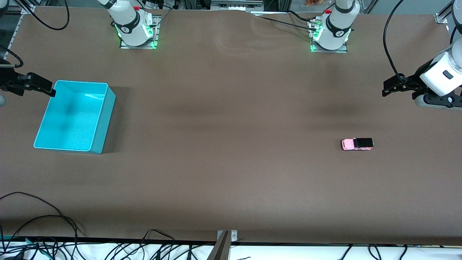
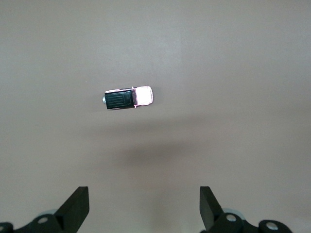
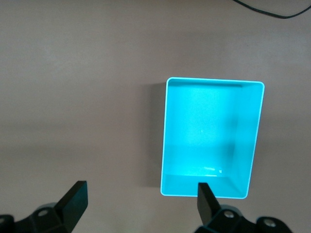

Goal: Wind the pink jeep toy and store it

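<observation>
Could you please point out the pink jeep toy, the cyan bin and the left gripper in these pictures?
pink jeep toy (image 1: pixel 357 144), front view, on its body at the roof's front edge.
cyan bin (image 1: pixel 109 104), front view, on its side wall.
left gripper (image 2: pixel 144 206), left wrist view, midway between its open fingertips.

The jeep toy (image 1: pixel 357 144) sits on the table (image 1: pixel 223 173) toward my left arm's end, standing on its wheels with its long side lying along the table's length. The bin (image 1: pixel 74 117) rests on the table toward my right arm's end, well apart from the jeep toy and a little farther from the front camera than it. My left gripper (image 1: pixel 385 90) hangs over the table at my left arm's end, jaws spread wide, holding nothing. My right gripper (image 1: pixel 53 93) hangs over the bin's rim at my right arm's end, jaws likewise spread, holding nothing.
</observation>
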Available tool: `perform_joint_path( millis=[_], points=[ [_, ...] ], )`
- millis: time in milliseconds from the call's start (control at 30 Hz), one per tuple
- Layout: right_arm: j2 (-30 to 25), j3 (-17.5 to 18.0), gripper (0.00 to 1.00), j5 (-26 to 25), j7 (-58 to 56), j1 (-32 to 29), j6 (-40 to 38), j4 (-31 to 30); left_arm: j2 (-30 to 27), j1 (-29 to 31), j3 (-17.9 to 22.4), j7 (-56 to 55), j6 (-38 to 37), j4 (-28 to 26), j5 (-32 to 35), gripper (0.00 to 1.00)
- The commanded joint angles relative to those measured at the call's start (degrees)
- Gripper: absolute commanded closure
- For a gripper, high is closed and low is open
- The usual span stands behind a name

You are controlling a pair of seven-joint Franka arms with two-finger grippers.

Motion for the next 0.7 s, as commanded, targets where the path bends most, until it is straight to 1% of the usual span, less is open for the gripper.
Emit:
perform_joint_path(
  millis=[0, 200, 300, 500, 667],
  points=[
    [0.29, -0.12, 0.0, 0.68, -0.27, -0.17, -0.63, 1.16, -1.39, -0.16, 0.48, 0.11, -0.17, -1.27, -1.3, 0.0],
    [0.29, -0.12, 0.0, 0.59, -0.27, -0.17, -0.63, 1.16, -1.04, -0.25, 0.4, 0.28, -0.17, -1.01, -1.03, 0.0],
    [0.29, -0.12, 0.0, 0.68, -0.27, -0.17, -0.54, 1.16, 0.44, -0.34, 0.39, 1.94, -0.17, 0.75, -1.12, 0.0],
    [0.29, -0.12, 0.0, 0.68, -0.27, -0.17, -0.63, 1.16, 4.31, 0.1, 0.57, 14.59, -0.17, 4.35, -1.03, 0.0],
    [0.29, -0.12, 0.0, 0.59, -0.27, -0.17, -0.63, 1.16, 7.39, 2.56, 0.57, 25.14, 0.0, 6.72, -1.03, 0.0]
  ],
)
